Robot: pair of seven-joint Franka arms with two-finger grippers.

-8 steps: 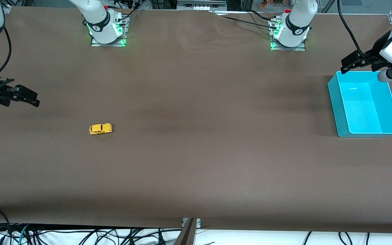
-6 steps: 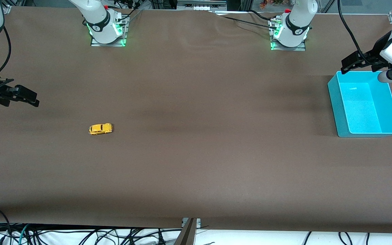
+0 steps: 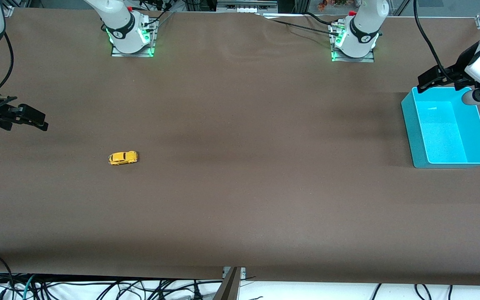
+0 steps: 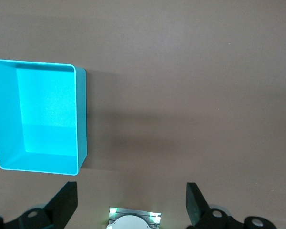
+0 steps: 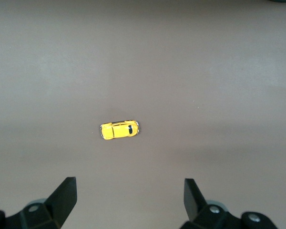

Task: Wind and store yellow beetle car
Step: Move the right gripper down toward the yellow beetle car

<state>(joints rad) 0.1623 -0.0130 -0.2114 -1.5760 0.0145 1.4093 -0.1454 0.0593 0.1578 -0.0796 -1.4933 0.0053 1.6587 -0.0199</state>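
Lining up right gripper (image 5: 128, 202), fingers spread, empty, over yellow beetle car (image 5: 119, 130) ahead; we descend square across body. Left gripper (image 4: 131, 205) waits splayed, empty, beside teal bin (image 4: 81, 119).

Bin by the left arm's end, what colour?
Teal bin, lighter inside; clearest in the left wrist view.

Both arms are glossy white with black joint bands; each round base sits on a metal plate lit green, with a small red part and black cables trailing off; the left gripper (image 3: 436, 78) and right gripper (image 3: 27, 118) are matte black and angular, with grey cylindrical fittings beside them.
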